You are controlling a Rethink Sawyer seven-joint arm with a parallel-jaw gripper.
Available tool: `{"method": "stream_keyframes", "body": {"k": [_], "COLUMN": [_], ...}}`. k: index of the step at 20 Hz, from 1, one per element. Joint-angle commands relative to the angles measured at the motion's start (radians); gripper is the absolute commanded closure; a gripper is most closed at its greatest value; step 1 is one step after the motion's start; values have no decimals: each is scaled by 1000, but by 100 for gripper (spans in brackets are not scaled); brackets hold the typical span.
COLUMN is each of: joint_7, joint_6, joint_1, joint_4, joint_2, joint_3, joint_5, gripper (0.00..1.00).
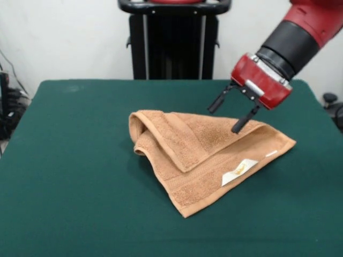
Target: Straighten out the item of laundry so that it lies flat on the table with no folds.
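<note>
Front view – laundry: a small orange-brown terry towel [201, 158] lies near the middle of the tabletop, folded over itself into a rough triangle, with a rolled bulge at its left end and a flap with a woven border band laid diagonally across the top.
Front view – label: a small white sewn-on tag [239, 171] shows on the lower layer, near the right-hand edge.
Front view – tabletop: a large rectangular surface covered in dark green felt-like cloth [69, 176], with bare room on every side of the towel.
Front view – arm: the red and black robot arm comes down from the upper right, tilted toward the towel.
Front view – jaws: the gripper [229, 113] hangs released, its two dark fingers spread apart; one tip overlaps the towel's far edge in the image, and contact cannot be judged.
Handling: the towel looks light, soft and limp; it should drape and drag without slipping, and the felt may hold it back.
Where to grasp: likely the free corner or border edge of the top flap, peeled away from the layer beneath.
Surroundings: the black pedestal [174, 40] stands behind the far edge, well apart.
Obstructions: nothing blocks the towel; the rolled left end may need a separate pull.
</note>
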Motion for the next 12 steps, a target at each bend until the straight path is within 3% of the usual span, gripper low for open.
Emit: {"method": "stream_keyframes", "body": {"k": [1,6,12], "joint_7": [-148,-212,-329], "joint_6": [-130,-162,-100], "joint_1": [-77,-142,-230], "joint_4": [163,199,235], "joint_2": [-71,-118,-203], "joint_3": [121,152,206], "joint_5": [-30,-47,-51], "gripper": [0,0,0]}}
